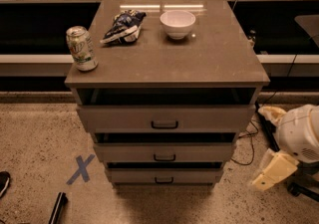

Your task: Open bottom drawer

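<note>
The bottom drawer (162, 175) is the lowest of three grey-brown drawers in the cabinet, with a small dark handle (164, 180) at its centre. Its front looks pushed in. The middle drawer (163, 152) and the top drawer (164, 118) sit above it. My gripper (270, 172) is cream-coloured and hangs low at the right, below the white arm (299, 134). It is beside the cabinet's right side, apart from it, at about the height of the bottom drawer.
On the cabinet top (219, 58) stand a soda can (81, 49), a chip bag (122, 26) and a white bowl (177, 23). A blue tape X (79, 169) marks the floor at left. Cables (249, 133) lie by the cabinet's right side.
</note>
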{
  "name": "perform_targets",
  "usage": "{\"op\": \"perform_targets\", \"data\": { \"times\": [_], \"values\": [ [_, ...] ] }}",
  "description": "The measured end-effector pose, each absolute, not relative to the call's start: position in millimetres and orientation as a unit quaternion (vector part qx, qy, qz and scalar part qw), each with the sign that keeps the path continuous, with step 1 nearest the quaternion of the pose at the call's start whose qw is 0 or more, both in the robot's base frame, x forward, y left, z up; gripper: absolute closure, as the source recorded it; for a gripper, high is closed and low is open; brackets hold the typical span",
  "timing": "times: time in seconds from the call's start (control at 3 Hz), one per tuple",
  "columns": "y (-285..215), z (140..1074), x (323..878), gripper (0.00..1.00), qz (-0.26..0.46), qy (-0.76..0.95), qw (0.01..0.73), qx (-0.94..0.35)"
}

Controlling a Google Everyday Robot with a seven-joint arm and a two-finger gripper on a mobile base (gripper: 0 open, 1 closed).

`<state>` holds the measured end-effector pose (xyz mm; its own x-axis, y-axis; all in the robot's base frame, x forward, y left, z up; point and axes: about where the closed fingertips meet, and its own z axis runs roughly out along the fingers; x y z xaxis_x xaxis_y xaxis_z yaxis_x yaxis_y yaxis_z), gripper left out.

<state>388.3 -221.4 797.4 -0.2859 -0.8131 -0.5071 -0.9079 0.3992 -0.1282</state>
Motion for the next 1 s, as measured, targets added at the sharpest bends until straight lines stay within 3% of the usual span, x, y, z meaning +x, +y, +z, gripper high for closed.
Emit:
{"op": "perform_targets", "data": {
  "times": [0.67,1.0],
  "values": [
    [-166,638,396,0.0,0.199,0.752,0.242,-0.58],
    [-173,607,397,0.0,0.219,0.739,0.264,-0.58]
  ]
}}
